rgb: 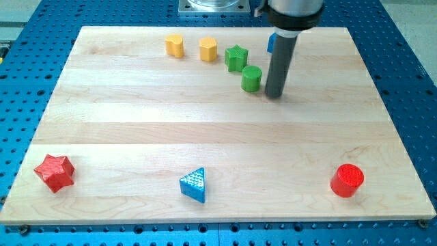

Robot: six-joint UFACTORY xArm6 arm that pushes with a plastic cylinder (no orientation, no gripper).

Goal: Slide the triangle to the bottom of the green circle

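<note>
A blue triangle (194, 185) lies near the view's bottom edge, a little left of centre. A green circle (251, 78) stands in the upper middle of the wooden board (136, 123). My tip (274, 94) rests on the board just to the right of the green circle, close to it but apart. The triangle is far below and left of both the circle and my tip.
A green star (236, 57) sits up-left of the green circle. Two yellow blocks (175, 45) (208, 49) stand near the top edge. A blue block (270, 43) is partly hidden behind the rod. A red star (54, 172) is bottom left, a red circle (347, 180) bottom right.
</note>
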